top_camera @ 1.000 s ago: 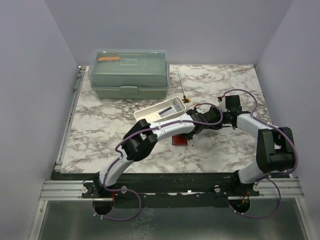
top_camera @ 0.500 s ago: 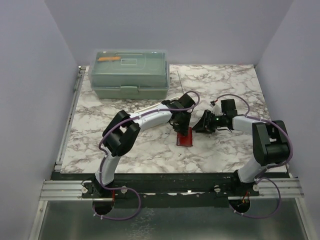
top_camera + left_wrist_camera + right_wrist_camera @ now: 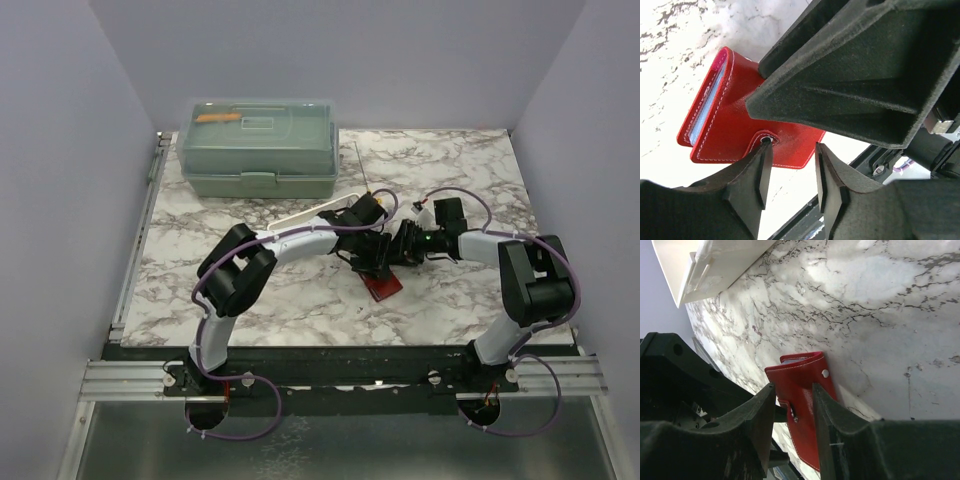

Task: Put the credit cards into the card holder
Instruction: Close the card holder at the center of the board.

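The red card holder [image 3: 383,285] lies tilted on the marble table, its flap open. In the left wrist view [image 3: 740,125] a pale blue-grey card edge [image 3: 706,107] shows inside its pocket. My left gripper [image 3: 373,260] is open just above it; in its own view [image 3: 792,165] one fingertip [image 3: 762,150] touches the flap's snap. My right gripper [image 3: 399,252] is open, close against the left one. In the right wrist view [image 3: 792,392] the card holder [image 3: 807,380] lies just beyond its two fingers. No loose cards show.
A white tray [image 3: 300,214] lies behind my left arm and shows in the right wrist view [image 3: 715,265]. A green lidded box [image 3: 257,148] stands at the back left. A thin rod [image 3: 362,168] lies beside it. The table's front edge [image 3: 340,350] is near.
The card holder has turned from upright to tilted and slid slightly right. My right gripper moved left toward it. My left gripper rose over its far end.
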